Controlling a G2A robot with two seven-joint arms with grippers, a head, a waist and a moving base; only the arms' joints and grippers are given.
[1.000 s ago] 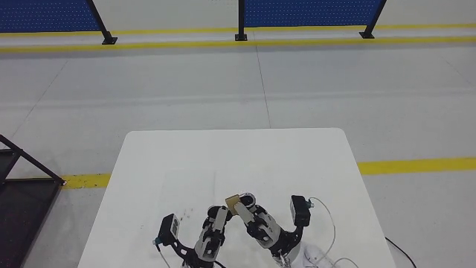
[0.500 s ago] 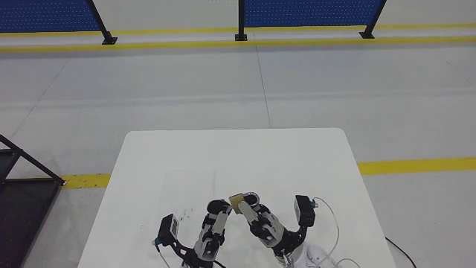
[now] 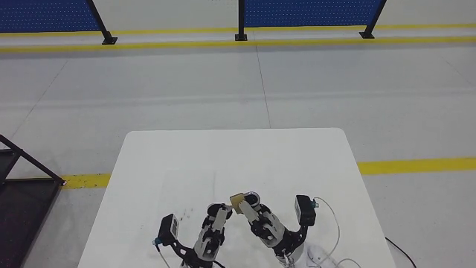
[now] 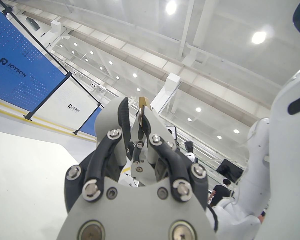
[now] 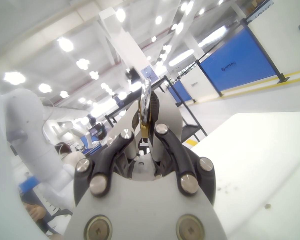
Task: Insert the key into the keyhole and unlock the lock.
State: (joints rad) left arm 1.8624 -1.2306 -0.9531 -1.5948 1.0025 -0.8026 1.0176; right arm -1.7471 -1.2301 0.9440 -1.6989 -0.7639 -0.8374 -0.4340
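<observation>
The brass lock [image 3: 236, 201] hangs well above the white table's near edge, held by my right gripper [image 3: 243, 208]. In the right wrist view that gripper [image 5: 146, 101] is shut on the lock [image 5: 143, 126], whose silver shackle pokes out past the fingertips. My left gripper [image 3: 221, 211] sits close beside the lock on its left. In the left wrist view its fingers [image 4: 122, 118] stand a little apart. The key [image 4: 140, 119] lies edge-on against one pad, with the lock's body [image 4: 143, 100] just beyond the left gripper [image 4: 135, 103].
The white table [image 3: 223, 156] stretches away beyond both arms. A thin white cable [image 3: 329, 227] loops at the near right. A black metal frame [image 3: 22, 167] stands off the table's left side.
The right gripper and the lock shifted slightly right. The left gripper edged up towards the lock, then dropped back a little.
</observation>
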